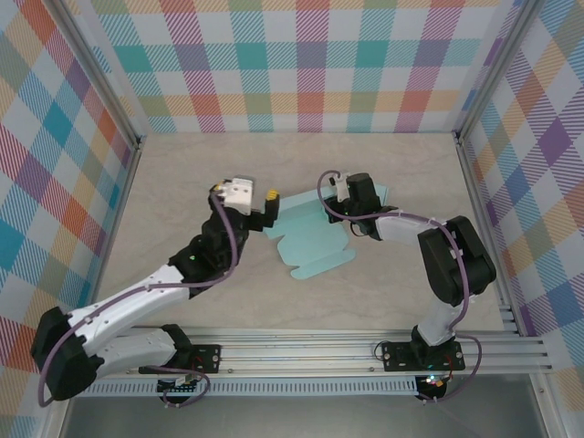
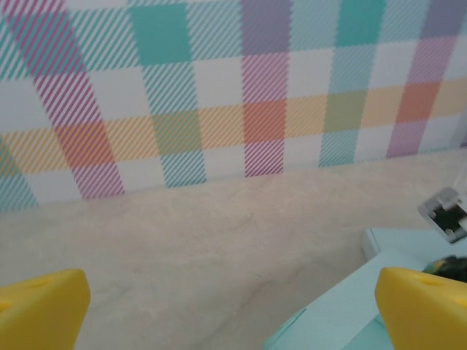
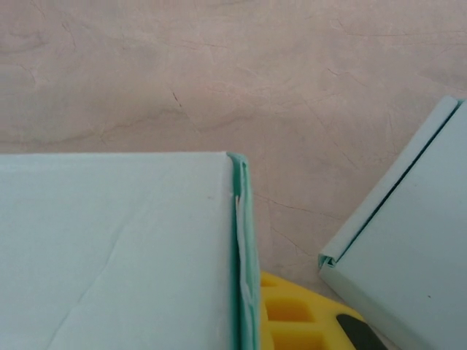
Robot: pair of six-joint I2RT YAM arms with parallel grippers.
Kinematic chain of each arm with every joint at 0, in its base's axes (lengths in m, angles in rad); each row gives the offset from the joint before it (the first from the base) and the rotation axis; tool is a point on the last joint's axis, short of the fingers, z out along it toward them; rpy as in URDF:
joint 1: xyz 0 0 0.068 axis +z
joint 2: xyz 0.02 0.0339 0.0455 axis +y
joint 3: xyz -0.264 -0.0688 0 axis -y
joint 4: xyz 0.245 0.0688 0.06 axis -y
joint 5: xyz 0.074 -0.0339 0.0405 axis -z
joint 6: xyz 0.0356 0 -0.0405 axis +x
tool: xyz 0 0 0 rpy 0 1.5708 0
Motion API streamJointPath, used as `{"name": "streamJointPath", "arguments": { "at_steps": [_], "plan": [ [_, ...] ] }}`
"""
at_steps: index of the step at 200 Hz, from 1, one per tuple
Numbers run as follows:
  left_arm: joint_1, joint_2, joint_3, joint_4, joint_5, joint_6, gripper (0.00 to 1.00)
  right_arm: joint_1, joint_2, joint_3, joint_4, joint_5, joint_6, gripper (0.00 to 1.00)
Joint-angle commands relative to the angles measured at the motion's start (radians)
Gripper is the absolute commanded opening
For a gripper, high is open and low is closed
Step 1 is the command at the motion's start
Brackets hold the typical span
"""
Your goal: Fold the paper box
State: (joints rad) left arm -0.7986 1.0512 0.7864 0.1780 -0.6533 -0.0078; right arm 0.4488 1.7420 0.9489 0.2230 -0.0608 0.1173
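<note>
Left tool (image 1: 245, 194) hangs spread wide at the box's (image 1: 315, 239) left edge. Right tool (image 1: 342, 194) pinches a flap (image 3: 237, 219) at its far right. Mid-tabletop (image 1: 182, 164), the box lies mostly flat, so I'd judge most folds are not yet done.

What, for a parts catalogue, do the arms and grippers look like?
The left arm and right arm have black joints, white shells and a looping purple cable. Each stands on a black base on an aluminium rail. The fingers are yellow; the left wrist carries a white block.
</note>
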Motion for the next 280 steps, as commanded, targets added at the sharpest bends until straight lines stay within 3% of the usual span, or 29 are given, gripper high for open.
{"name": "streamJointPath", "arguments": {
  "at_steps": [1,38,79,140,203,253,280],
  "plan": [
    [0.048,-0.044,0.025,-0.266,0.039,-0.33,1.0,0.005,-0.02,0.019,-0.001,-0.04,0.062,0.0],
    [0.078,-0.004,0.102,-0.502,0.058,-0.483,1.0,0.008,-0.039,0.016,-0.001,-0.039,0.113,0.0],
    [0.111,0.126,0.18,-0.553,0.163,-0.494,1.0,0.032,-0.101,0.0,-0.043,0.028,0.113,0.0],
    [0.146,0.263,0.255,-0.524,0.236,-0.498,1.0,0.053,-0.182,-0.042,-0.066,0.047,0.139,0.0],
    [0.174,0.308,0.241,-0.464,0.326,-0.544,0.95,0.097,-0.186,-0.029,-0.101,0.102,0.114,0.0],
    [0.174,0.36,0.175,-0.287,0.42,-0.606,0.87,0.142,-0.218,-0.025,-0.117,0.176,0.27,0.0],
    [0.174,0.356,0.102,-0.195,0.417,-0.657,0.84,0.172,-0.24,-0.041,-0.1,0.239,0.341,0.0]
  ]
}}
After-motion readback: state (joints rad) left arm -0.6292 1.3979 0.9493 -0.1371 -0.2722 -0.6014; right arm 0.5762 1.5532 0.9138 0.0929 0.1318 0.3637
